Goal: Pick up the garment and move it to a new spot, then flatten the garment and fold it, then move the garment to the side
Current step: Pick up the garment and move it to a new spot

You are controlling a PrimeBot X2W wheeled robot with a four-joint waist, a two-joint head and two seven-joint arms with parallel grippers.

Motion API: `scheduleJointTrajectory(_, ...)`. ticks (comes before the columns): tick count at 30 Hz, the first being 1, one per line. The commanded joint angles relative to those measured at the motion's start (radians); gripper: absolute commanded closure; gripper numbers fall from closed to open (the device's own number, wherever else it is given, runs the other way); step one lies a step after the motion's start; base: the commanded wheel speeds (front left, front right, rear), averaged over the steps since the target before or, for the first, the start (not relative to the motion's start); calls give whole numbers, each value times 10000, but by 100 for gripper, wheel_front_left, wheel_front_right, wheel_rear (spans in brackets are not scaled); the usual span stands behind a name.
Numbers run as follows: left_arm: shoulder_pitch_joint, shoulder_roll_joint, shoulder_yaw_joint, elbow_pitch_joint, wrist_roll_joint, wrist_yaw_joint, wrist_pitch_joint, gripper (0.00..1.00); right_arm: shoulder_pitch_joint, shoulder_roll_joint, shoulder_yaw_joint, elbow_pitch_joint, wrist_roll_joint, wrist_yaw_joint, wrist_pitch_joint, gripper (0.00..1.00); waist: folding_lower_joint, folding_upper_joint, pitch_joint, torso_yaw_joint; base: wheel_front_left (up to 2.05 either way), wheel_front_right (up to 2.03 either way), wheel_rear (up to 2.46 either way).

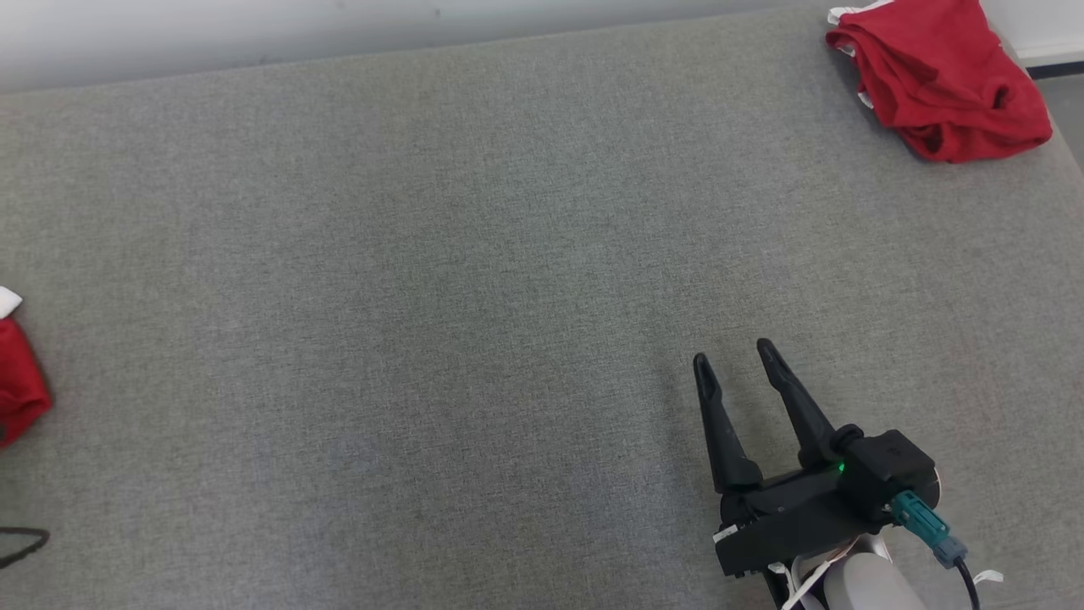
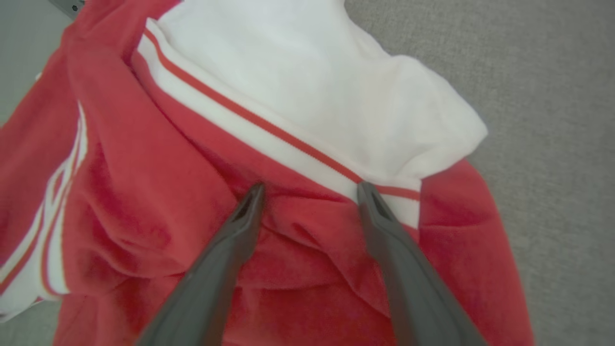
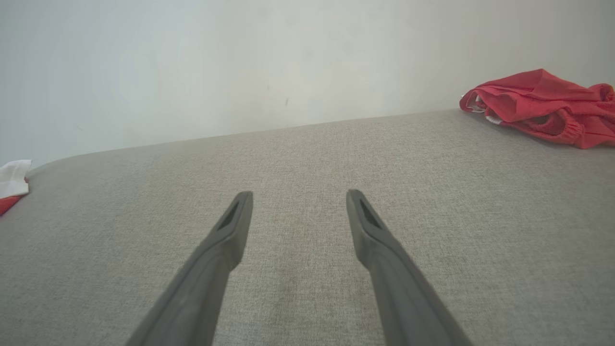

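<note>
A red garment with white panels and red-and-white stripes [image 2: 144,192] lies crumpled close under my left gripper [image 2: 311,188]. The left jaws stand open, their tips down at a red fold just below the striped band; whether they touch the cloth I cannot tell. In the head view a corner of this garment [image 1: 17,390] peeks in at the left edge, and it also shows at the far left as the garment's edge [image 3: 12,185]. My right gripper [image 1: 732,356] hovers open and empty over the grey surface at lower right, seen as the right gripper [image 3: 299,194] in its own view.
A second red garment [image 1: 940,80] lies bunched at the far right corner of the grey fabric surface [image 1: 423,296], also seen as the bunched garment [image 3: 543,108]. A pale wall [image 3: 240,62] runs behind the surface. A thin dark loop [image 1: 21,542] shows at the lower left edge.
</note>
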Motion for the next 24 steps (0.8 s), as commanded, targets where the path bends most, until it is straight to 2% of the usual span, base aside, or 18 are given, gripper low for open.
scheduleJointTrajectory(1, 253, -63, -105, 247, 128, 1, -20, 100, 36, 5, 28, -1, -37, -25, 9, 0, 0, 0, -93, 70, 0, 0, 0)
scheduleJointTrajectory(6, -95, -27, -122, -118, 183, -240, -1095, 100, 169, 5, 1, 35, 9, -25, 90, 0, 0, 0, -313, 251, 0, 0, 0)
scheduleJointTrajectory(10, -625, -129, 33, -570, 11, -637, -2284, 100, 246, 4, -113, 36, -42, -25, 90, 0, 0, 0, -569, 466, 0, 0, 0)
scheduleJointTrajectory(13, -992, -211, -190, -1131, 265, -873, -3002, 100, 292, 2, -224, 67, -67, -25, 116, 0, 0, 0, -847, 624, 0, 0, 0)
scheduleJointTrajectory(18, -1478, -538, -460, -2267, 320, -1254, -3447, 100, 437, 2, -355, 94, -74, -25, 167, 0, 0, 0, -1167, 733, 0, 0, 0)
scheduleJointTrajectory(24, -1920, -1184, -1126, -4870, 496, -1439, -3203, 100, 491, 1, -540, 79, -42, -25, 135, 0, 0, 0, -1400, 522, 0, 0, 0)
